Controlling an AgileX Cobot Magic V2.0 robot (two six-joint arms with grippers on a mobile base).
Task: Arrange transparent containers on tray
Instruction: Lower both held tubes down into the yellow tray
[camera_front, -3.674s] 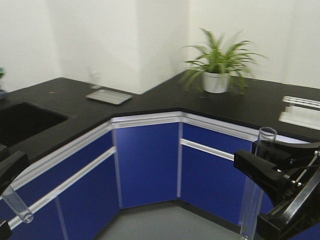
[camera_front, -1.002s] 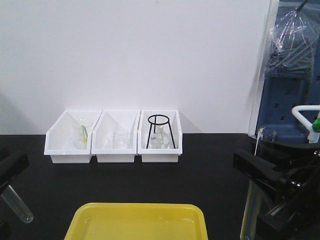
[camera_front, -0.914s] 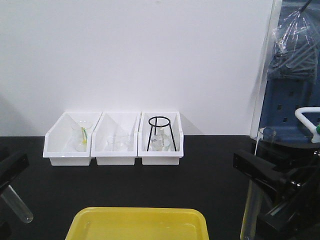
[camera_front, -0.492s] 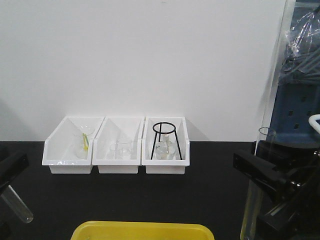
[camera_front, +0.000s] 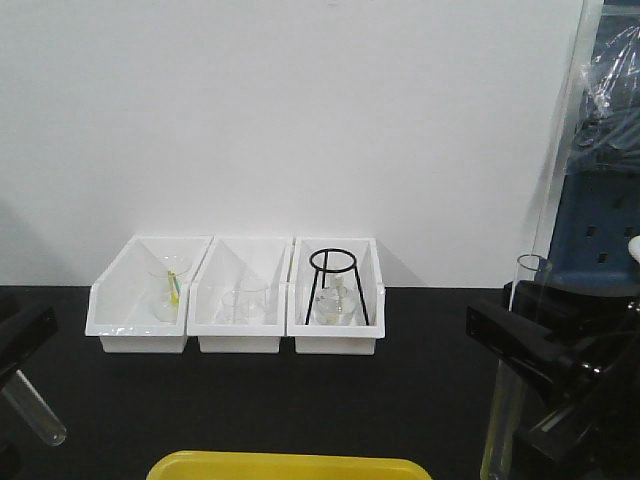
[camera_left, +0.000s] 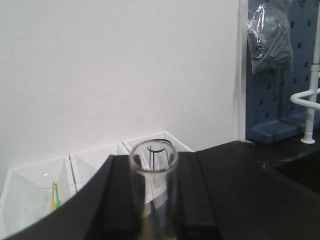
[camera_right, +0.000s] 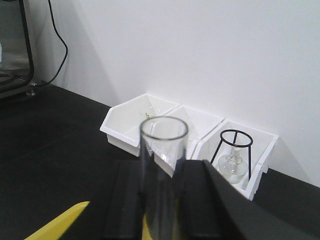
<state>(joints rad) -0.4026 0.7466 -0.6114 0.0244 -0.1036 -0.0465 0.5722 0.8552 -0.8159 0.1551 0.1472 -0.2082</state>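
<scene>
Gripping a long clear glass test tube (camera_front: 35, 416) in left fingers (camera_left: 112, 200), a matching tube (camera_front: 501, 415) in right fingers (camera_right: 205, 200), near bright yellow plastic tray (camera_front: 290, 467).

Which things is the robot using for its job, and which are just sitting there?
For the job: left test tube, right test tube, yellow tray.
Just sitting there: three white bins, black wire stand, small beakers, blue pegboard.
</scene>
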